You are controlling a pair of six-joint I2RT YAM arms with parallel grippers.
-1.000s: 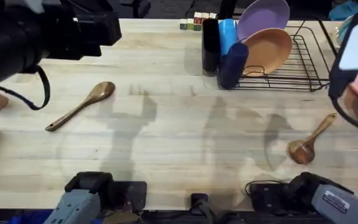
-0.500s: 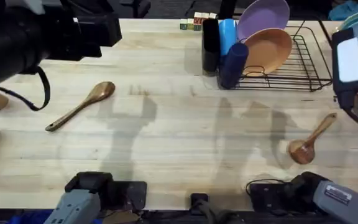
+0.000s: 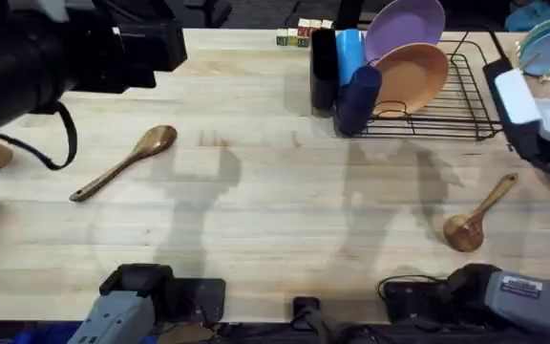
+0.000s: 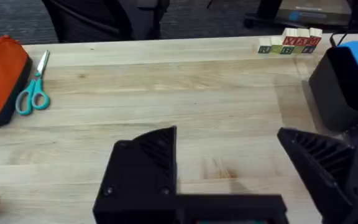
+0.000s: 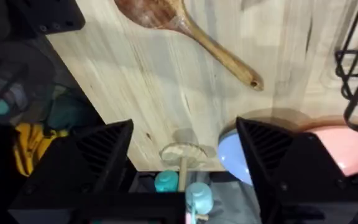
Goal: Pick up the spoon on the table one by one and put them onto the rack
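Nothing is racked yet: both spoons lie on the bench (image 3: 256, 191), one (image 3: 122, 163) far left, the other (image 5: 185, 31) just beyond the right gripper's (image 5: 185, 165) released, empty fingers. The left gripper (image 4: 229, 165) is likewise spread, and the rack (image 3: 466, 105) awaits.

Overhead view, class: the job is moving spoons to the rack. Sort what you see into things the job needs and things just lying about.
Needed for the job:
left spoon
right spoon
rack
table

Just lying about:
purple plate and orange plate, both already in the rack
scissors
orange pouch
letter blocks
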